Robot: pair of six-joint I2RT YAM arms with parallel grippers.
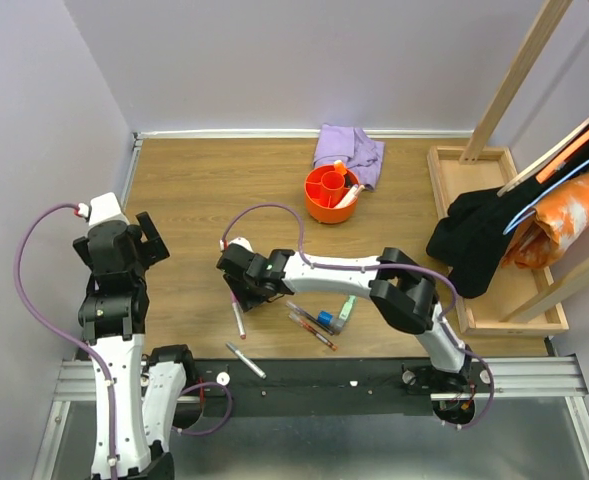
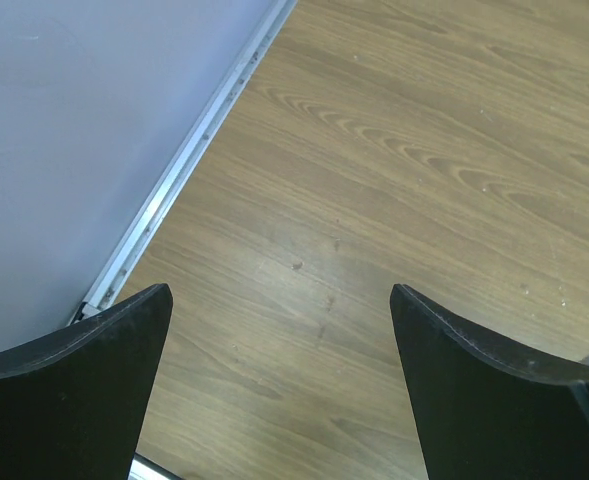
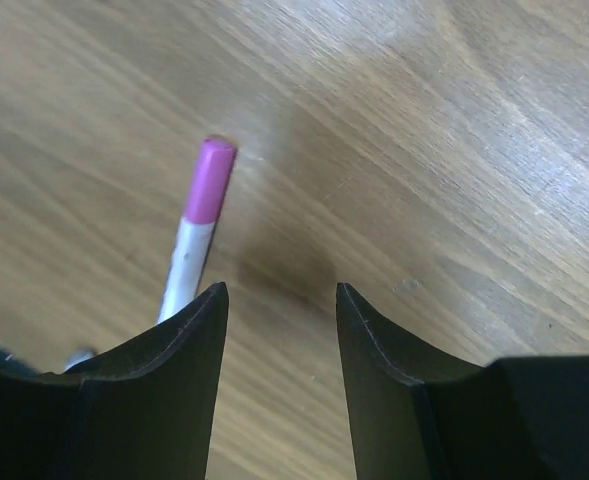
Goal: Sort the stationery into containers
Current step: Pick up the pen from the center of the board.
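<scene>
Lilac walls [image 1: 34,120] close in a wooden tabletop [image 1: 194,200], and we read it from the left. The left claw [image 1: 154,238] hangs near the left wall. In its wrist view the left claw [image 2: 279,295] is spread wide over bare wood, with nothing between its fingers [image 2: 84,370].

Towards the middle, the right arm reaches across to the left, and the right claw [image 1: 236,288] points down at the wood. Its wrist view shows the right claw [image 3: 281,290] parted by a narrow gap and holding nothing. A white pen with a pink cap [image 3: 196,230] lies flat just outside the left finger [image 3: 164,380], which hides the pen's lower end. From above we see the same pen [image 1: 238,318] just below that claw.

A grey pen [image 1: 245,360] lies nearer the arms, straddling the wood's edge and the black rail [image 1: 354,385]. Further right, a red pen, a dark pen, a blue-capped item [image 1: 325,320] and a mint highlighter [image 1: 346,310] lie close together under the right arm.

At the back, the orange cup [image 1: 319,210] stands upright with an orange piece [image 1: 340,170] and a white-and-pink piece [image 1: 346,196] poking out. We cannot tell which compartments they are in. A lilac cloth [image 1: 359,150] lies bunched just behind the cup.

At the far right, a wooden tray [image 1: 442,165] holds a dark cloth [image 1: 469,245].
</scene>
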